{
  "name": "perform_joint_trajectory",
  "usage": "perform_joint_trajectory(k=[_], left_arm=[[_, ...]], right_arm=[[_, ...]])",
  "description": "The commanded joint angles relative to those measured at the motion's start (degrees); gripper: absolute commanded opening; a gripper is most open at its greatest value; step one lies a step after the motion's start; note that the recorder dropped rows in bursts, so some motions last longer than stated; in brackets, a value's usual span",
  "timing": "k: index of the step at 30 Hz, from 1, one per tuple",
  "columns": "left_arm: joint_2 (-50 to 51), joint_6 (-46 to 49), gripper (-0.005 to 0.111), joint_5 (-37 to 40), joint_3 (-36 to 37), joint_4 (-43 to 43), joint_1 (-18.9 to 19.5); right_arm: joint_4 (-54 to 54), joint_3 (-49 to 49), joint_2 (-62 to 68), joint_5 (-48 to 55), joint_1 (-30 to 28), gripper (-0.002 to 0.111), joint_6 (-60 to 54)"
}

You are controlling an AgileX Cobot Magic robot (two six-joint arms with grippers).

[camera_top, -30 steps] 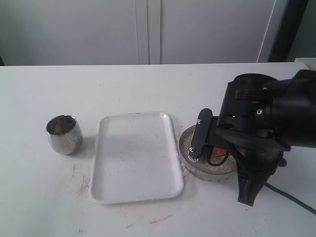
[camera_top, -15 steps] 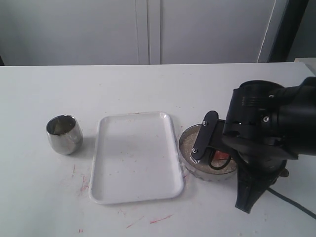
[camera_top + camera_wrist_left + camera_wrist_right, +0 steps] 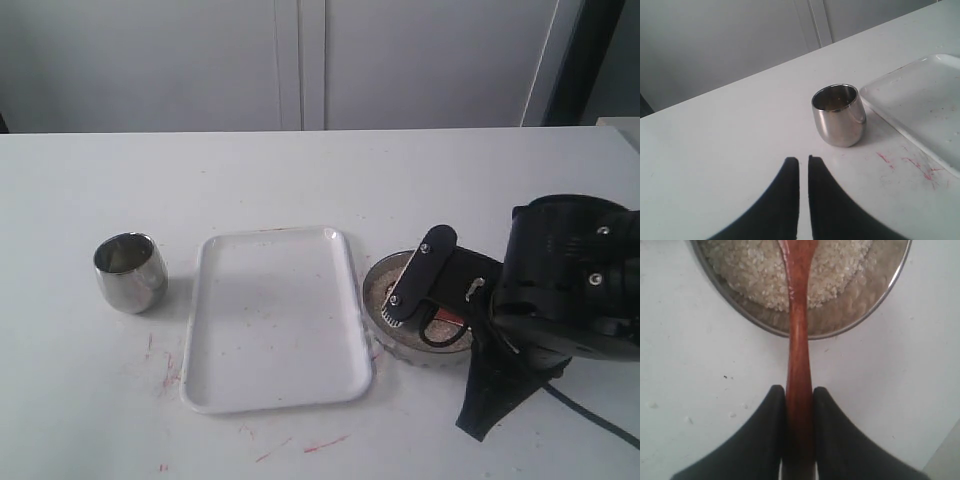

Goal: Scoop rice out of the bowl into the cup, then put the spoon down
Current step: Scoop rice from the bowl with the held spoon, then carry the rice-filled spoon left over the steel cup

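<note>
The bowl (image 3: pixel 392 342) stands right of the tray, and its metal rim (image 3: pixel 742 311) holds off-white rice (image 3: pixel 752 270). The reddish-brown wooden spoon (image 3: pixel 798 335) lies with its oval end on the rice and its handle crossing the rim. My right gripper (image 3: pixel 799 389) is shut on that handle just outside the bowl. A red bit of the spoon (image 3: pixel 451 320) shows under the right arm (image 3: pixel 570 290). The steel cup (image 3: pixel 130 272) stands upright at the left; it is also the cup (image 3: pixel 838 115) ahead of my left gripper (image 3: pixel 803 159), which is slightly open and holds nothing.
A white rectangular tray (image 3: pixel 275 320) lies between cup and bowl, and its corner (image 3: pixel 920 95) shows beside the cup. Red marks (image 3: pixel 320 443) dot the white table. A black cable (image 3: pixel 595 405) trails from the right arm. A pale cabinet wall stands behind the table.
The right arm has shifted to the right and lower, off the bowl's top, with the spoon handle in its grip. Cup, tray and bowl have not moved.
</note>
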Motion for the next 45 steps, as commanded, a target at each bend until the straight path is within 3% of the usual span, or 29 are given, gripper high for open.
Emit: perform_joint_trajectory(k=[1,12,24,33,45], left_arm=[[-0.1,-0.1,0.014,-0.4,-0.2,-0.4,-0.2],[-0.1,-0.1,0.014,-0.4,-0.2,-0.4,-0.2],[-0.1,-0.1,0.014,-0.4,-0.2,-0.4,-0.2],[-0.1,-0.1,0.014,-0.4,-0.2,-0.4,-0.2],[-0.1,-0.1,0.014,-0.4,-0.2,-0.4,-0.2]], right_arm=[[0.0,0.4,-1.8,0.2,0.0,0.001,1.1],[2.2,0.5,-1.9,0.6,0.0,0.001,10.6],[8.5,0.5,-5.5,-5.5,0.0,0.001,11.1],[9.7,-4.1,-6.2,-1.9,0.0,0.001,5.3],[20.2,-15.1,-6.1,-2.8,0.1,0.001,-8.6]])
